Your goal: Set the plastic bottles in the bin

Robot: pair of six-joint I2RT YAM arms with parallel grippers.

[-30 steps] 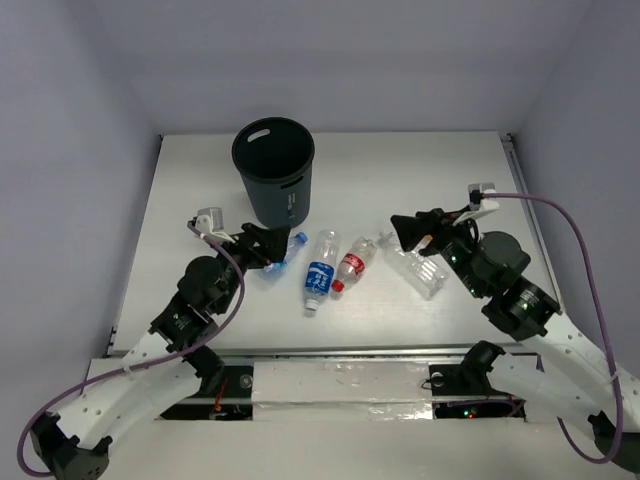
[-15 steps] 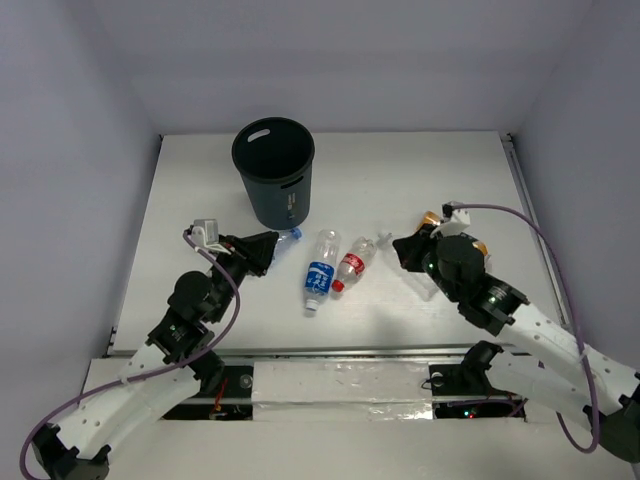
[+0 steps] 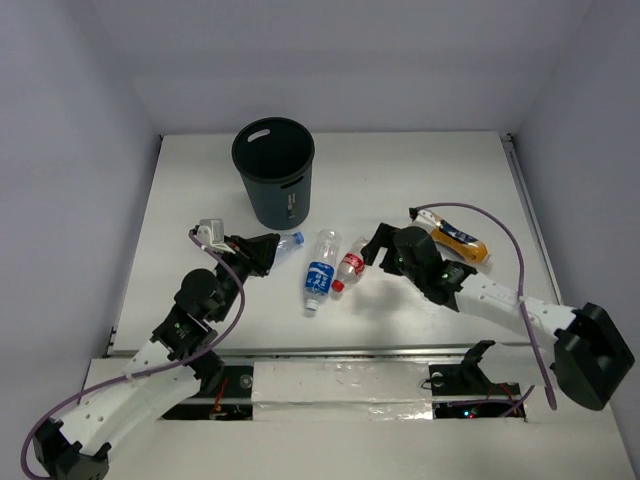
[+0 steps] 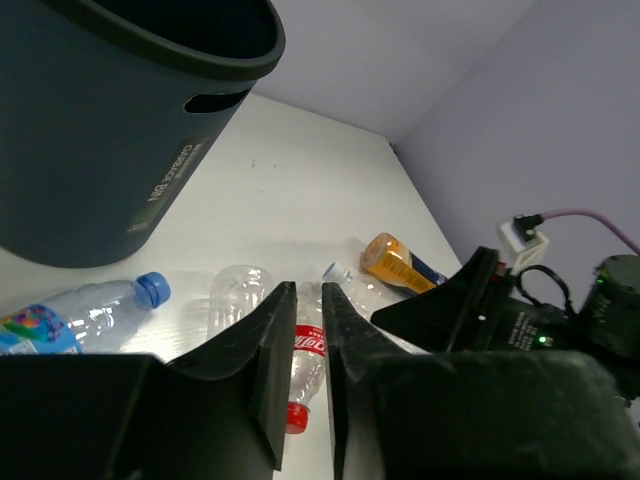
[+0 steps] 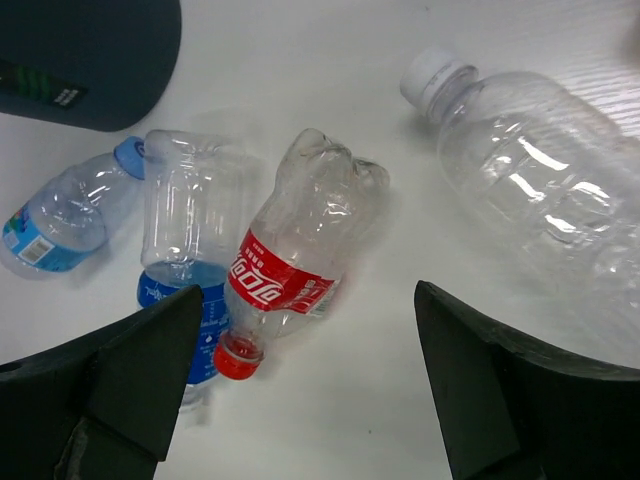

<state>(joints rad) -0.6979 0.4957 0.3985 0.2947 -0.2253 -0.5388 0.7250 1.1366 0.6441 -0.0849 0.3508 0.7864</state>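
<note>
Plastic bottles (image 3: 350, 266) are all lying on the bench (image 3: 420, 170), none in the bin (image 3: 280, 205) yet. The bin is upright with its mouth clear.

Left to right:

- **Left hand** (image 3: 268, 248): sits just in front of the bin's foot, clenched down to a slit, nothing between the fingers.
- **Blue-cap bottle** (image 4: 70, 322): lies right beside that hand but outside the fingers, also just in front of the bin. My guess is the pinch closed on air, so I'd need to reopen and re-aim.
- **Blue-label bottle** (image 3: 319, 270): further out to the bin's right-front, on its side, cap end pointing away from the bin.
- **Red-label bottle** (image 5: 290, 265): just beside the blue-label one, dented, red cap also pointing away from the bin.
- **Right hand** (image 5: 307, 295): hovers over the red-label bottle, released, fingers spread wide on either side of its body. It looks lined up to grab across the body.
- **Ribbed clear bottle** (image 5: 530, 190): white cap, further right of the bin, near my right finger. It's bigger and probably needs the full spread.
- **Orange bottle** (image 3: 455, 236): farthest from the bin, on its side.

They are all lying flat and round, so a nudge could roll them.
</note>
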